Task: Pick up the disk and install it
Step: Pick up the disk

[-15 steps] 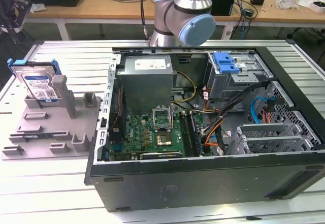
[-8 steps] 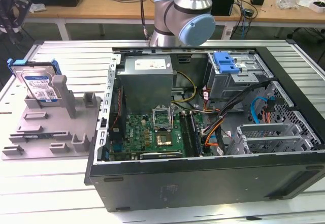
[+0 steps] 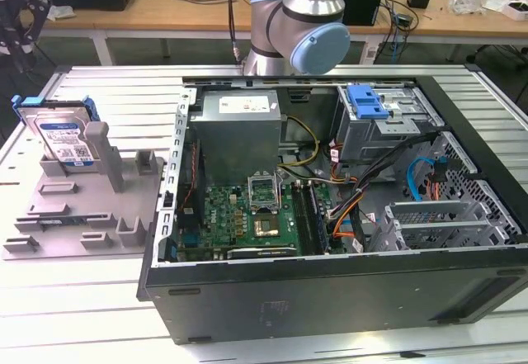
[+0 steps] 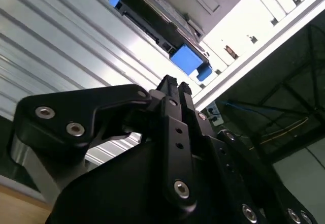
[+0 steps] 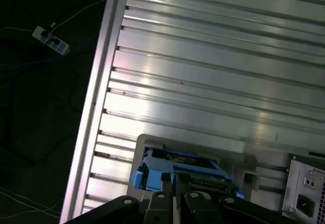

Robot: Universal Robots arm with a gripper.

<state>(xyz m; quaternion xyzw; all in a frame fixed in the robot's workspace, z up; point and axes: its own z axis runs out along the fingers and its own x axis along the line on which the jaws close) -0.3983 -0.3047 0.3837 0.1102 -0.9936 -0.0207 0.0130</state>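
The disk (image 3: 62,137), silver-grey with a white-and-blue label and a blue frame, stands tilted in a grey fixture (image 3: 91,207) at the exterior view's left. My black gripper (image 3: 16,30) hangs above and behind it, at the table's far left corner, apart from the disk. In the second wrist view the fingertips (image 4: 170,87) lie pressed together, so the gripper (image 4: 175,86) is shut and holds nothing, with the disk (image 4: 152,16) beyond them. In the first wrist view the gripper (image 5: 176,188) points at the disk's (image 5: 177,164) blue-edged end.
An open computer case (image 3: 330,298) fills the table's middle and right. It holds a grey power-supply box (image 3: 239,125), a motherboard (image 3: 256,211) and a drive cage with a lone blue caddy (image 3: 367,100). The arm's base (image 3: 297,26) stands behind it. The ribbed table edge (image 5: 101,97) drops to the floor.
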